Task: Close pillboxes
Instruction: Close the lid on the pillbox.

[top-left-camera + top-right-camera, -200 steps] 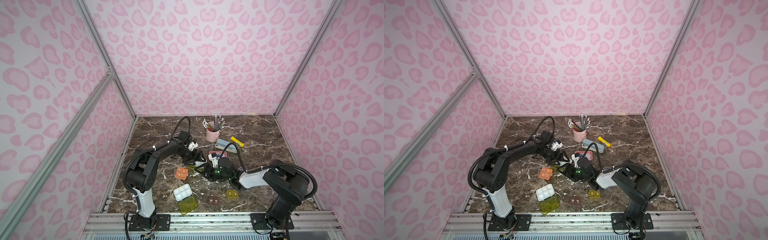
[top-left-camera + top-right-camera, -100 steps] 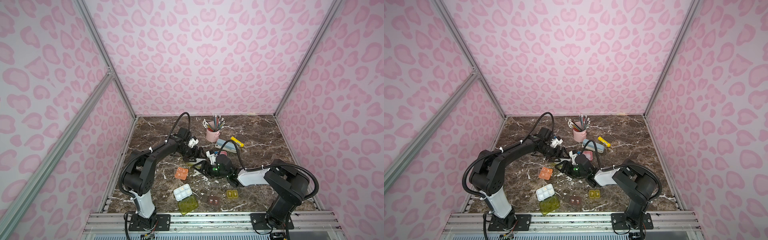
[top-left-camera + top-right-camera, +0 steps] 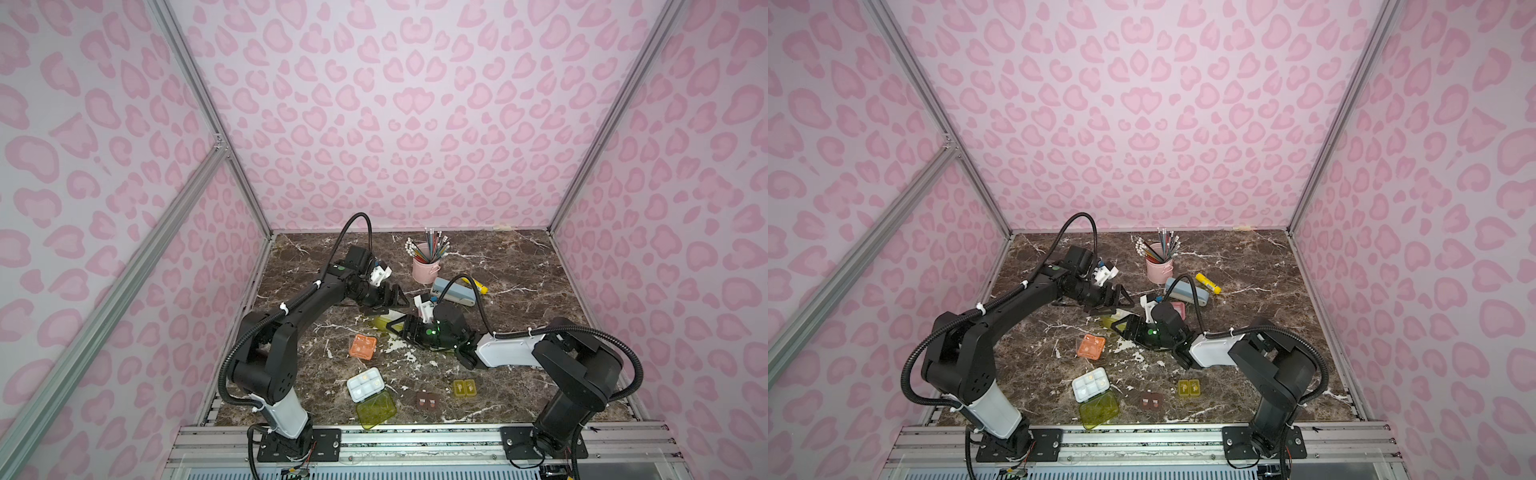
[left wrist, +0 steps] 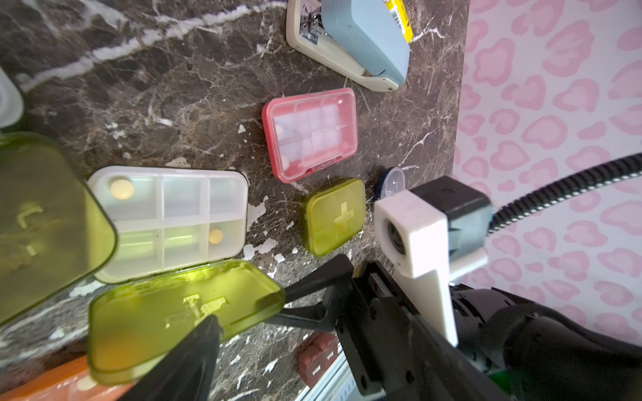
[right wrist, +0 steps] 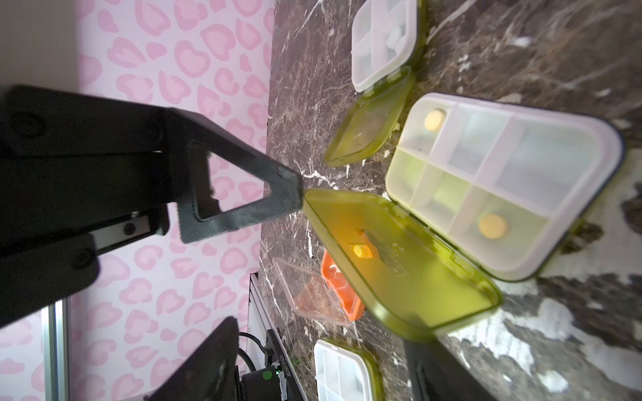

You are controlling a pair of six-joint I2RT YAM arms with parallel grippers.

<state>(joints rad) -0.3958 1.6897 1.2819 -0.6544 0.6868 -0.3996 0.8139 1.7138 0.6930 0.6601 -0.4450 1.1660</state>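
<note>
The right fingers, black triangular open frames with a grainy face, stand wide apart and hold nothing. The tip of one meets the rounded corner of a yellow-green lid, a glossy translucent rounded rectangle with an embossed cross, swung open on its hinge. Just past that tip lies its white tray, made of milky plastic with six square cells and a round yellow tablet in two of them. It rests on the dark, white-veined marble surface.

The left fingers hang well above that tray, spread wide and empty as far as the top views show. Further from the right fingertips, a second white tray has its lid half up. Off to the side of the right fingers sits the orange pillbox, its clear lid open.

Behind those fingers, beside the wrist, lie a closed square olive box with a raised plus, a closed pink box with a frosted top, and a round dark-blue box. Farther off rest a grey-blue stapler and a yellow glue stick.

Well away from both, toward the arms' bases, a third white tray lies with its lid flat open. It is near a small brown box and a small yellow box.
</note>
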